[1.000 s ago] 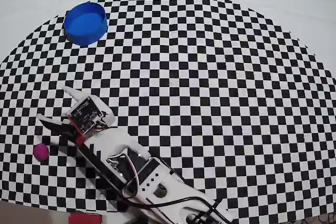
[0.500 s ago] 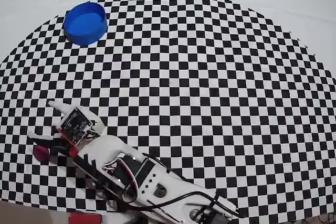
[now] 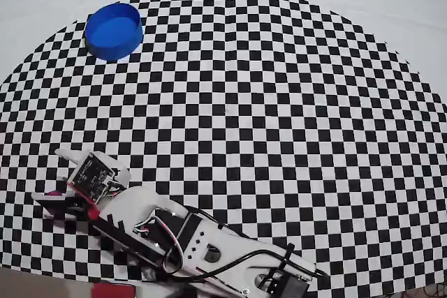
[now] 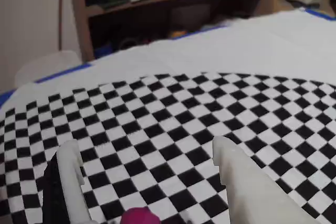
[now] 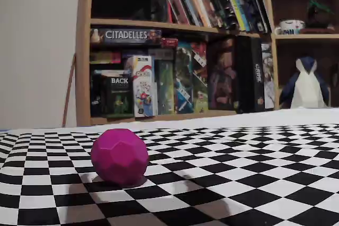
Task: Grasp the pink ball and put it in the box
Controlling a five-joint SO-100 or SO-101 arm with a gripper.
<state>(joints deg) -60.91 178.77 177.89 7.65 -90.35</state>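
Observation:
The pink ball (image 4: 139, 216) lies on the checker cloth at the bottom edge of the wrist view, between my two white fingers and well behind their tips. My gripper (image 4: 146, 146) is part open and does not touch the ball. In the overhead view the gripper (image 3: 50, 178) is at the lower left, and only a sliver of the ball (image 3: 53, 193) shows beside the arm. The fixed view shows the ball (image 5: 120, 156) resting on the cloth with no gripper in sight. The blue box (image 3: 114, 31) stands at the far upper left, empty.
The checker cloth (image 3: 244, 102) covers the white table. A bookshelf (image 5: 175, 51) with games and books stands beyond the table's far edge. The arm's body (image 3: 202, 242) lies along the bottom edge of the overhead view.

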